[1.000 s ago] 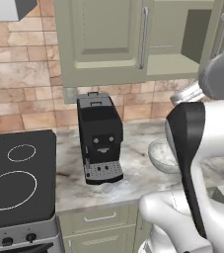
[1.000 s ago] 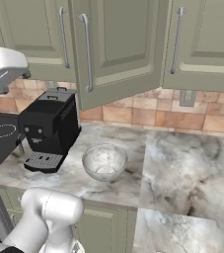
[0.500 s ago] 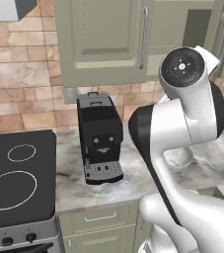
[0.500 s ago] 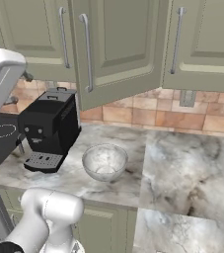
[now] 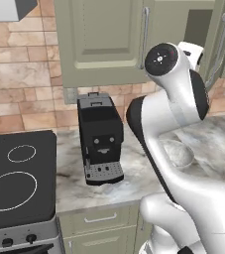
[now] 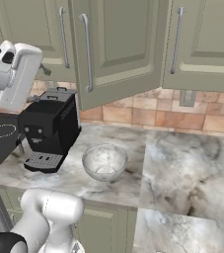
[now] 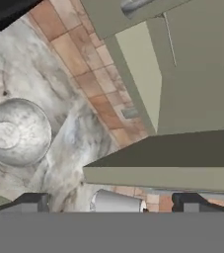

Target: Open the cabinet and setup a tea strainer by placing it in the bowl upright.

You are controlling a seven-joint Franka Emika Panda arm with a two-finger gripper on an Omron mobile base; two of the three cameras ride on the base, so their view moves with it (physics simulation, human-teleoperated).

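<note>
Hanging above the counter, cabinet [image 6: 118,49] has one door swung partly out, silver bar handle [image 6: 87,52] on its free edge; neighbour doors shut. Marble counter [image 6: 182,168] runs below cab., brick backsplash betw. them. Black coffee machine [image 6: 49,128] stands on counter under cab., left of the ajar door. Bowl [image 6: 104,161] sits upright on counter just right of coffee machine, under the ajar door, apart from it. Gripper [image 7: 111,202] raised near cab. underside, fingers spread wide, nothing betw. them. Tea strainer: can't tell where.
</note>
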